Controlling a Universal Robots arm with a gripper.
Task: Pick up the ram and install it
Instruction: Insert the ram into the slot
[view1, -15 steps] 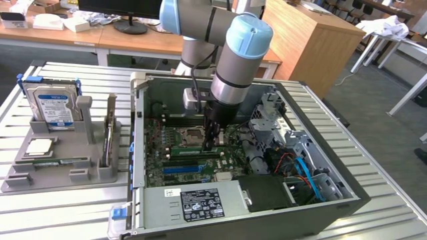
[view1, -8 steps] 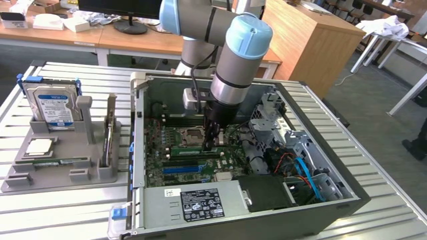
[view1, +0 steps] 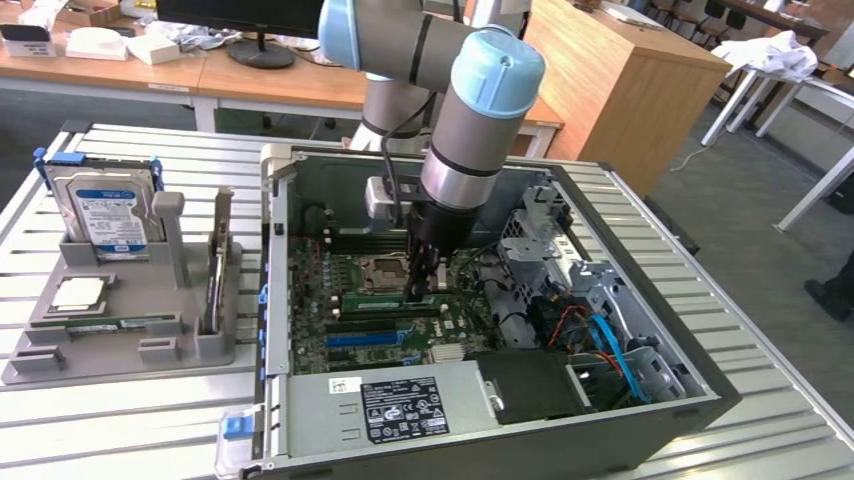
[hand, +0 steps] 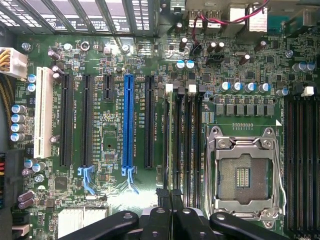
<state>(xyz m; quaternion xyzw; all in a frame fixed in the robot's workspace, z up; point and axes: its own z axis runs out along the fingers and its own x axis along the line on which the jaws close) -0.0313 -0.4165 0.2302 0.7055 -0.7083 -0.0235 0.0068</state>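
The ram (view1: 384, 300) is a thin green stick standing on edge in a black slot of the motherboard, next to the processor socket (view1: 387, 268), inside the open computer case (view1: 667, 395). My gripper (view1: 424, 290) points straight down into the case with its black fingers shut on the ram's end, the one toward the exterior view's right. In the wrist view the gripper (hand: 170, 202) has its fingers (hand: 161, 217) pressed together over the row of long black memory slots (hand: 192, 140). The socket (hand: 245, 175) lies just beside them.
A grey holder (view1: 120, 330) on the slatted table, at the exterior view's left, carries a hard drive (view1: 107, 215) and another green stick (view1: 114, 322). Inside the case are a power supply (view1: 387, 405), a drive cage (view1: 547, 240) and blue and red cables (view1: 607, 345). A blue expansion slot (hand: 129, 120) is on the board.
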